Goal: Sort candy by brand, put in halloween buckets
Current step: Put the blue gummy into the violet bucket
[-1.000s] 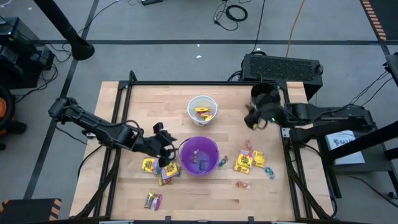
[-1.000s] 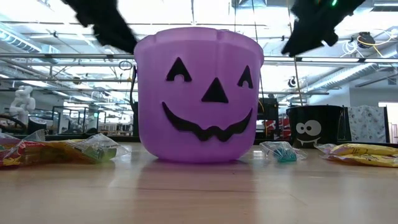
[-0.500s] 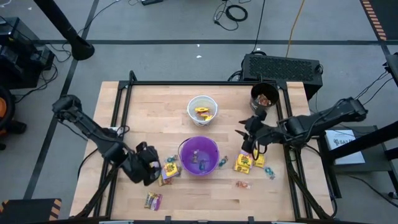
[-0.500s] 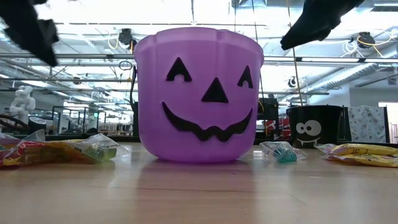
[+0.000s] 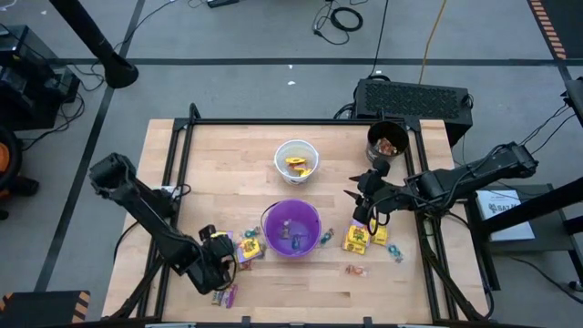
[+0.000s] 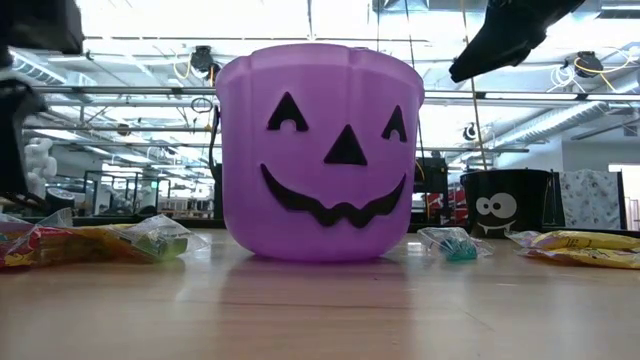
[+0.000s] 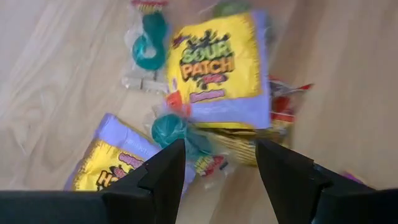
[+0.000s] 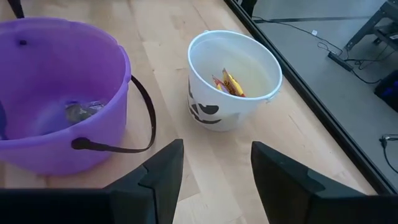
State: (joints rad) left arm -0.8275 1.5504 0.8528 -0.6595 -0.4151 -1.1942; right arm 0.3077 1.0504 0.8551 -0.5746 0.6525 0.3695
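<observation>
My left gripper [image 5: 219,264] [image 7: 217,168] stands open, pointing down over a heap of candy near the table's front left. The heap holds a yellow Sour Patch packet [image 7: 217,68], a second yellow packet [image 7: 112,165] and teal sweets [image 7: 168,127]; I see no touch. My right gripper [image 5: 364,196] [image 8: 214,174] hangs open in the air, right of the purple bucket [image 5: 291,228]. The white bucket [image 5: 296,159] [image 8: 233,78] holds yellow and orange candy. The black bucket [image 5: 387,141] stands at the far right. More candy [image 5: 364,239] lies right of the purple bucket.
A loose packet [image 5: 223,293] lies near the front edge, below my left gripper. Small sweets [image 5: 355,270] [image 5: 396,253] lie at the front right. A black box with a ridged top [image 5: 414,96] sits beyond the table's far edge. Bare wood lies between the white bucket and the table's left side.
My left gripper has gone from beside the purple bucket toward the table's near edge and down, rolling as it went, and now stands over the candy heap. My right gripper came from over the black bucket toward the near edge, then stayed still.
</observation>
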